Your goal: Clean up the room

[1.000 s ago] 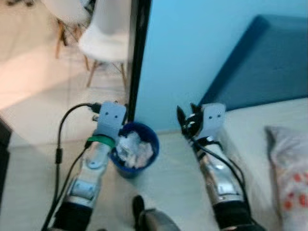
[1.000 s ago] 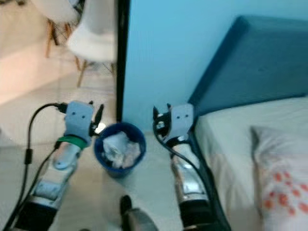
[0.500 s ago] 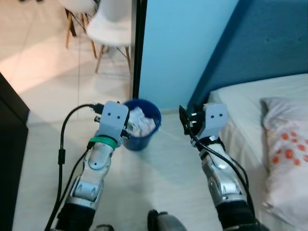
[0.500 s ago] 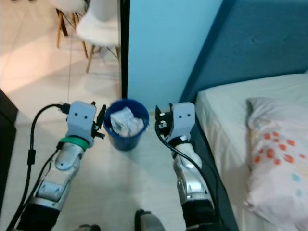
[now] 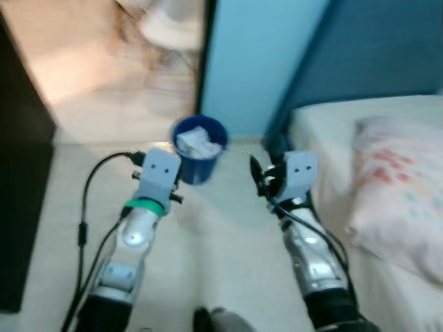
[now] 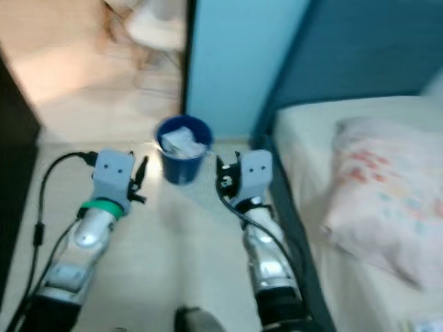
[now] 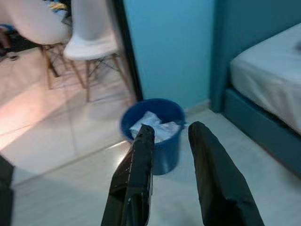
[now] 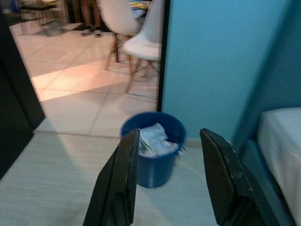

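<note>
Our left gripper (image 7: pixel 171 155) and right gripper (image 8: pixel 171 165) hang open and empty above the floor (image 5: pixel 221 270). Ahead, the blue bin (image 5: pixel 199 149), full of crumpled paper (image 8: pixel 154 139), stands by the wall (image 5: pixel 256 62), near the bed (image 5: pixel 387 207).

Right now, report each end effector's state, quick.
Left end effector: open, holding nothing.
Right end effector: open, holding nothing.
</note>
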Robot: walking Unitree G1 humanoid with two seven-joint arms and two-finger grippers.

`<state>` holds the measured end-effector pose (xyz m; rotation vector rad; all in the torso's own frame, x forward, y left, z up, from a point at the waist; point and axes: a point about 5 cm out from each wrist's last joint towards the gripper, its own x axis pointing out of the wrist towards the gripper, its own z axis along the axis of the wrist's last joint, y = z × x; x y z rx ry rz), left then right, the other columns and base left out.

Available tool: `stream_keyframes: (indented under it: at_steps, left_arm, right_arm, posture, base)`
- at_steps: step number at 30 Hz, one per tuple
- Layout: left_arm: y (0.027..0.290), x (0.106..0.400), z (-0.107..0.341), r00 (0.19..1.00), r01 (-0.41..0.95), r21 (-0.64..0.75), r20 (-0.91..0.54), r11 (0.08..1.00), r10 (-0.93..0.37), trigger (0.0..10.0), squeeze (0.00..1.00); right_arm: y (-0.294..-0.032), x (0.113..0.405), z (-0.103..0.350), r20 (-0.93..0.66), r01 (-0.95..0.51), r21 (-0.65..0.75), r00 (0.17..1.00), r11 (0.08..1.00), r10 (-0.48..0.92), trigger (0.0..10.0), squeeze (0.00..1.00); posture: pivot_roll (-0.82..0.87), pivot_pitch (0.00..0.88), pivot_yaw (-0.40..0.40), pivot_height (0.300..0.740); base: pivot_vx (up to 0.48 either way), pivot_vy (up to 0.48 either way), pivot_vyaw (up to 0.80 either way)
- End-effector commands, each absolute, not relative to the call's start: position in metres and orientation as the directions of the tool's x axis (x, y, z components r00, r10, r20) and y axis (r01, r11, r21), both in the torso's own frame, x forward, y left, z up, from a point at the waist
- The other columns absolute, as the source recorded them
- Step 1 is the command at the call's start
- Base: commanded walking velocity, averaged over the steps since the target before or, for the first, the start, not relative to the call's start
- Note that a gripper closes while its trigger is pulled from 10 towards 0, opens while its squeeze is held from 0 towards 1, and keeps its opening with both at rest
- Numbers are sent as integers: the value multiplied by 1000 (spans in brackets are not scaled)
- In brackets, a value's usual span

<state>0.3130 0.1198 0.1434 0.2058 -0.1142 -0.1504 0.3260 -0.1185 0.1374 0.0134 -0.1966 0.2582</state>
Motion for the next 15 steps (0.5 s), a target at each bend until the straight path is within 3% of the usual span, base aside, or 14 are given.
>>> stream_keyframes:
  at_steps: [1, 15]
  left_arm:
    - [118, 312, 138, 985, 148, 187, 62, 971, -162, 10000, 0]
    - [118, 312, 138, 984, 156, 188, 61, 970, -170, 10000, 0]
  right_arm:
    - [-121, 325, 132, 172, -246, 5, 955, 969, 241, 10000, 0]
    - [-120, 327, 133, 169, -249, 4, 955, 969, 244, 10000, 0]
  posture:
    - [-111, 108, -17, 732]
    - [-113, 101, -19, 732]
  base:
    - [0, 0, -800]
    - [0, 0, -800]
